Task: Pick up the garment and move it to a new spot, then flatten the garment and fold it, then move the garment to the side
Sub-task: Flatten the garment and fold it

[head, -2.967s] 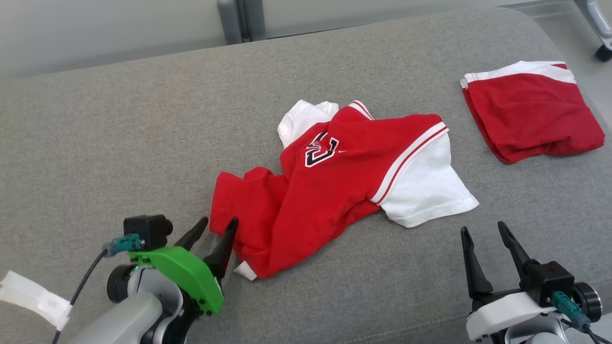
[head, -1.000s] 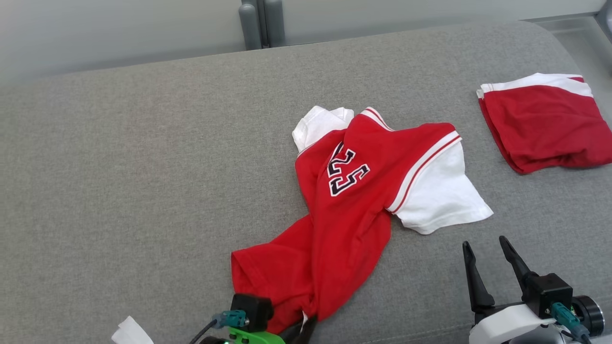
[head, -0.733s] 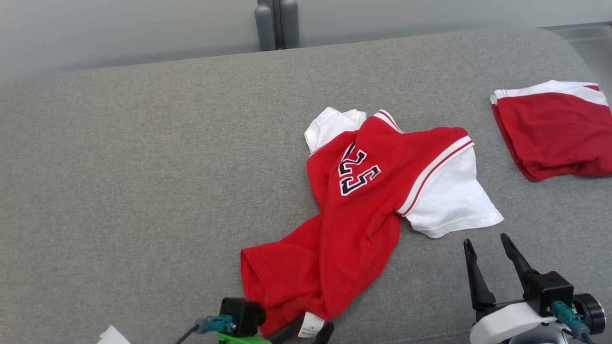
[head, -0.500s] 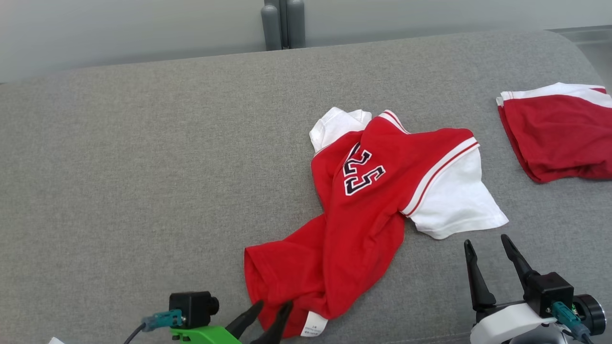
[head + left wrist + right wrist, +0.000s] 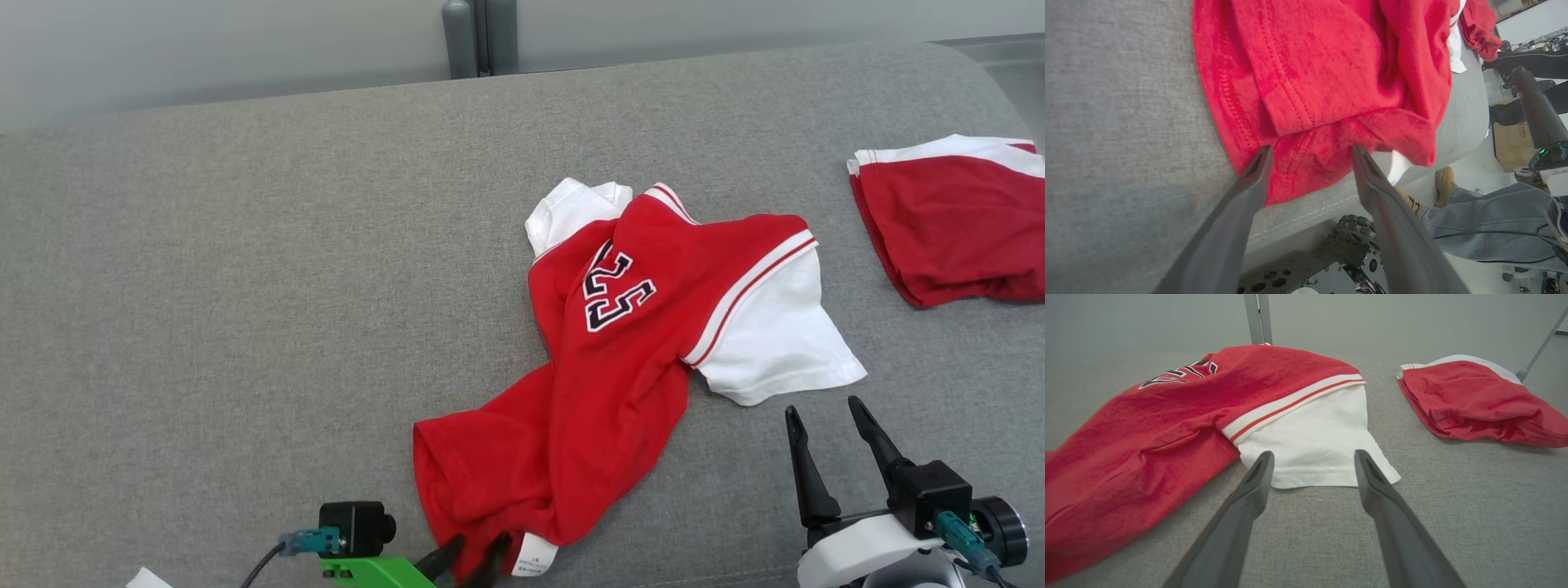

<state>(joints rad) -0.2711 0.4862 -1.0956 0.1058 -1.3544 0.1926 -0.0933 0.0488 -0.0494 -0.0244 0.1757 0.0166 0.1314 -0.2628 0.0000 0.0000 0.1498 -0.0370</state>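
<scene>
Hidden or unclear: in the head view the left claw [image 5: 476,551] is cut off by the bottom edge, leaving its green bracket, a small black camera block and two dark fingertips. The garment [image 5: 620,343], a red jersey with white sleeves, lies crumpled, so its lower hem is lost in overlapping folds. The far white sleeve [image 5: 571,208] is partly tucked under the red body, and the number 25 [image 5: 616,292] sits askew on a ridge of cloth. A white label [image 5: 535,555] pokes out at the near hem; its print is too small to read. In the left wrist view a person's jeans leg [image 5: 1486,228] and a tan boot [image 5: 1443,183] show beyond the near edge of the cushion, the rest cut off.

Position: the jersey lies right of centre on the grey upholstered cushion [image 5: 245,286], running from its middle down to the near edge. A second red and white garment [image 5: 951,220], folded, lies apart at the far right.

Left claw [image 5: 1311,150]: fingers spread, tips at the jersey's near hem, pinching nothing; whether they touch the cloth cannot be told.

Right claw [image 5: 823,408]: fingers spread, empty, just short of the near white sleeve [image 5: 1314,445], not touching it.
</scene>
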